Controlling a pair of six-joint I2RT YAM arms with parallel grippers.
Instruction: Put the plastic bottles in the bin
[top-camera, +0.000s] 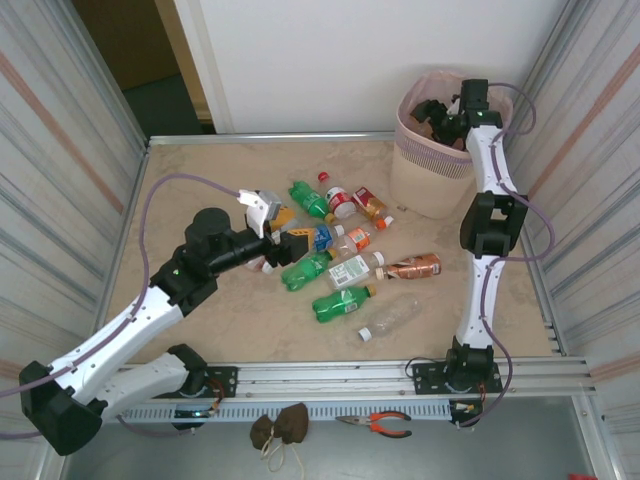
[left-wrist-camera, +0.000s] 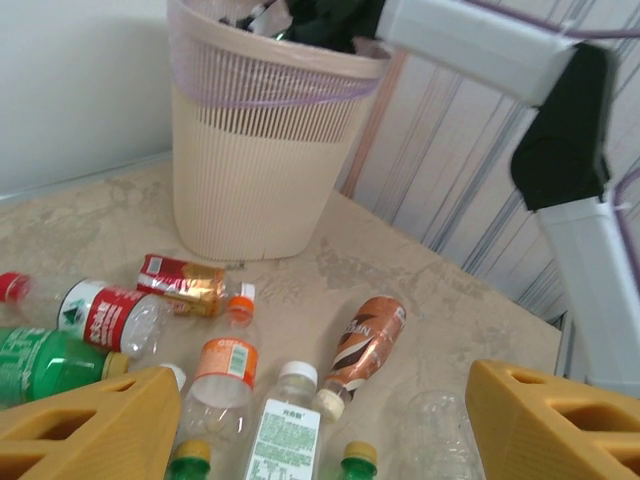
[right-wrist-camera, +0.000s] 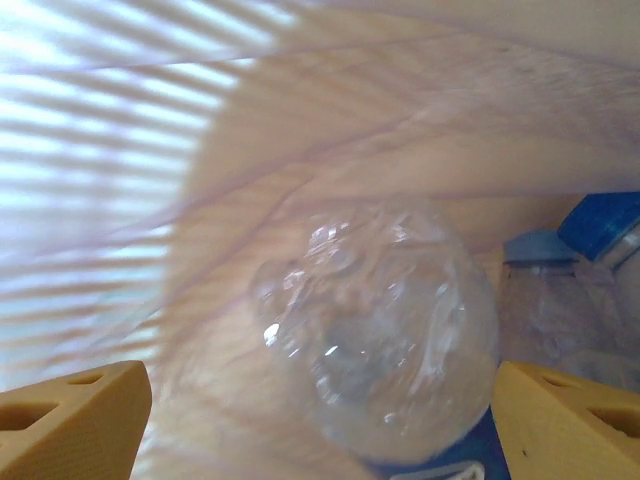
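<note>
Several plastic bottles lie in a cluster mid-table: a green one (top-camera: 340, 303), a clear one (top-camera: 392, 318) and a copper-brown one (top-camera: 413, 266) among them. My left gripper (top-camera: 290, 235) hovers over the cluster's left side, open, with nothing between its orange fingers (left-wrist-camera: 90, 420). Below it lie a blue-labelled bottle and a green bottle. The bin (top-camera: 430, 165) stands at the back right. My right gripper (top-camera: 440, 115) reaches into its mouth and is open (right-wrist-camera: 320, 420). A blurred clear bottle (right-wrist-camera: 390, 330) hangs between its spread fingers, free of the left one.
Striped walls close in the left and right sides of the table. Other bottles with blue caps (right-wrist-camera: 600, 225) lie inside the bin. Pliers (top-camera: 380, 424) and a brown pouch (top-camera: 280, 428) rest on the ledge in front of the rail. The right arm (left-wrist-camera: 580, 200) rises beside the bin (left-wrist-camera: 250, 170).
</note>
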